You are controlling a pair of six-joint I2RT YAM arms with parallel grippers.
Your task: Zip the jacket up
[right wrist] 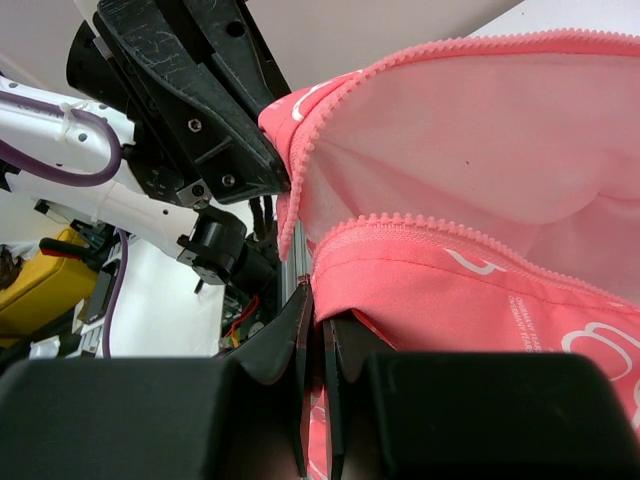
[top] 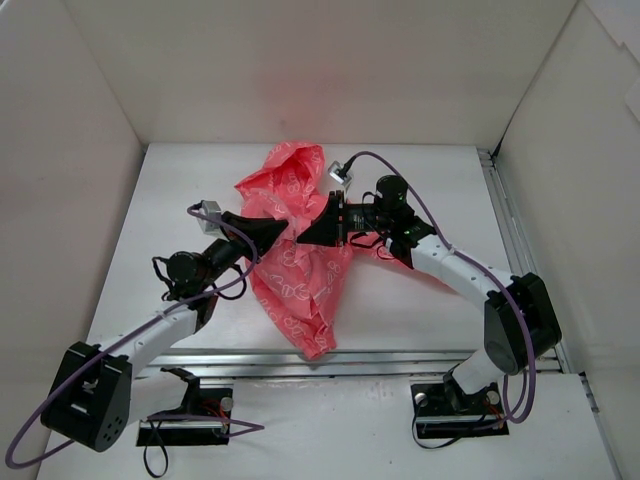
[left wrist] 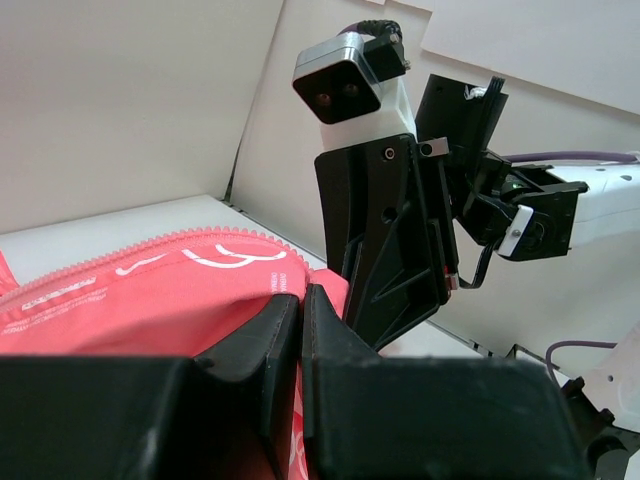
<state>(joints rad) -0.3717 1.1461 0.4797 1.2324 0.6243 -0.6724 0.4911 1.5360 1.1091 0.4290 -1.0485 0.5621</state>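
Note:
The coral-pink jacket (top: 295,250) with white print lies crumpled in the middle of the table, one end hanging toward the front rail. My left gripper (top: 283,232) is shut on a fold of the jacket (left wrist: 150,290) by a toothed zipper edge (left wrist: 235,240). My right gripper (top: 303,236) faces it from the right, a few centimetres away, and is shut on the other front edge of the jacket (right wrist: 450,290). Two zipper edges (right wrist: 440,232) run apart in the right wrist view, with paler lining (right wrist: 470,140) between them. The chest emblem is hidden.
White walls (top: 300,60) enclose the table on three sides. A metal rail (top: 400,362) runs along the front edge and another rail (top: 510,220) along the right side. Both arm bases (top: 190,415) sit below the front rail.

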